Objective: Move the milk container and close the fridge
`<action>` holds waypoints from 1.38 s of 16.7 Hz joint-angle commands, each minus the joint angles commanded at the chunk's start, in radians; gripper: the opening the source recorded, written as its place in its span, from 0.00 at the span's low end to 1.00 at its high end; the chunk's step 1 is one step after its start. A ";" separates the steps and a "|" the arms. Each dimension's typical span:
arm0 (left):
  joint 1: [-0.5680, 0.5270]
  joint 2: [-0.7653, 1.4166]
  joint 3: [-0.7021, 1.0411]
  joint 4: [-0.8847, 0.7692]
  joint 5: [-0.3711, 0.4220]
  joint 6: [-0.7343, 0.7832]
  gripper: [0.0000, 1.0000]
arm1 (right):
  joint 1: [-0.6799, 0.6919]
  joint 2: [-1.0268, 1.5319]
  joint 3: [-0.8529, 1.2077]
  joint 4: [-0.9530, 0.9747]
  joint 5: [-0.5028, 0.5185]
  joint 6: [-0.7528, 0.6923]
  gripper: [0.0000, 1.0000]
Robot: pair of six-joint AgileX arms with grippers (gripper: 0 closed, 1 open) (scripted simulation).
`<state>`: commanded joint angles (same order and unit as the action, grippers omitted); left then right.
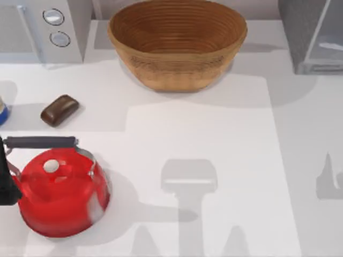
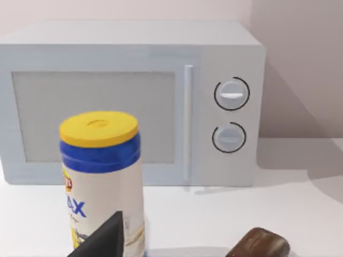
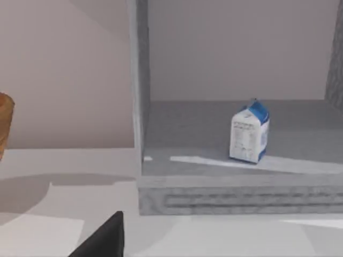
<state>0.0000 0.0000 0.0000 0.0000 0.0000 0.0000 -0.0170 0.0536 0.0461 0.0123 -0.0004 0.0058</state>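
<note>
Roughly from the left: in the top view a light grey appliance [image 1: 45,29] with two round knobs fills the upper left corner of the frame, a brown rounded bar [image 1: 59,110] lies below it, and a red kettle [image 1: 59,193] with a dark handle stands at the lower left, close to the worktop [image 1: 214,128] edge. A blue-banded canister [image 1: 2,110] is cut by the left edge of the frame; the left wrist view shows it as a tube with a yellow lid [image 2: 99,128] standing in front of the knobbed appliance.

The middle and lower right of the worktop lie bare, crossed by arm shadows.

A woven basket [image 1: 178,44] sits at upper centre; nothing is visible inside it.

At the upper right corner stands the fridge [image 1: 313,35], dark grey and speckled. The right wrist view looks into it with its front open: the milk container [image 3: 249,131] stands upright on the fridge floor, near the front lip, well apart from both side walls.

A dark finger tip shows at the lower edge of each wrist view; whether the left pincer [image 2: 104,238] or the right pincer [image 3: 104,238] is spread or pressed together I cannot tell.
</note>
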 joint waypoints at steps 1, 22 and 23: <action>0.000 0.000 0.000 0.000 0.000 0.000 1.00 | 0.009 -0.028 -0.024 -0.007 0.000 -0.003 1.00; 0.000 0.000 0.000 0.000 0.000 0.000 1.00 | 0.017 -0.539 0.357 -0.876 0.004 -0.011 1.00; 0.000 0.000 0.000 0.000 0.000 0.000 1.00 | 0.016 -0.584 0.394 -0.963 0.006 -0.012 1.00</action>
<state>0.0000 0.0000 0.0000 0.0000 0.0000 0.0000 -0.0009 -0.5301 0.4399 -0.9506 0.0053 -0.0064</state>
